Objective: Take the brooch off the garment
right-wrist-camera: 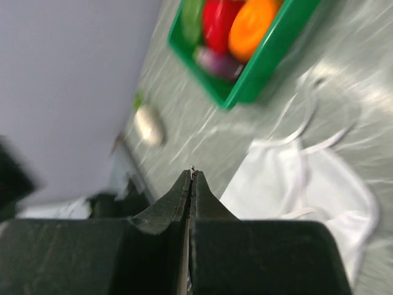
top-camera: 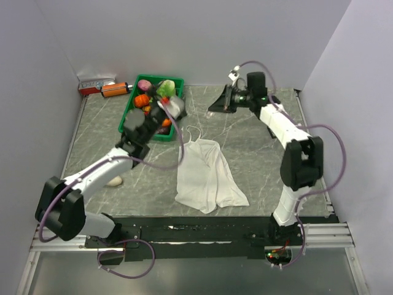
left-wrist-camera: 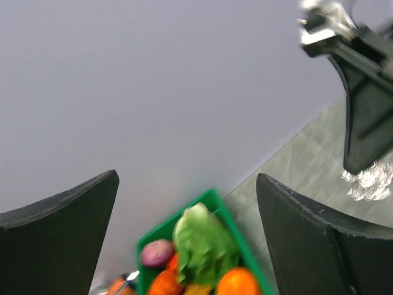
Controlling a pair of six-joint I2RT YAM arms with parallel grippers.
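Currently on the bench, item by item.

Garment [top-camera: 206,175]: a white thin-fabric sleeveless top with narrow shoulder straps. It lies flat and somewhat rumpled near the middle of the grey marble-patterned table [top-camera: 245,147], straps toward the far wall. Both grippers are clear of it.

Brooch [right-wrist-camera: 193,170]: a tiny shiny ornament, seen from the right wrist as a speck poking out at the very tip of the right gripper [right-wrist-camera: 191,179]. It is just a small pale glint from overhead. It is off the cloth, up in the air.

Right gripper: black fingers pressed together, pinching the brooch. It is poised over the far part of the table, right of the green bin and beyond the garment's straps, apart from both.

Left gripper [left-wrist-camera: 187,239]: black fingers [left-wrist-camera: 61,239] spread wide and empty. It hangs above the bin's right side, aimed at the far wall.

Green rectangular plastic bin [top-camera: 126,114]: far left, filled with toy produce, namely a leafy green lettuce [left-wrist-camera: 202,236], orange and red pieces, and a purple bulb [left-wrist-camera: 158,252].

Small white oval lump [top-camera: 115,181]: on the table beside the left arm, well apart from the garment.

Red-and-orange items [top-camera: 101,88]: far left corner, against the wall. Details are not legible.
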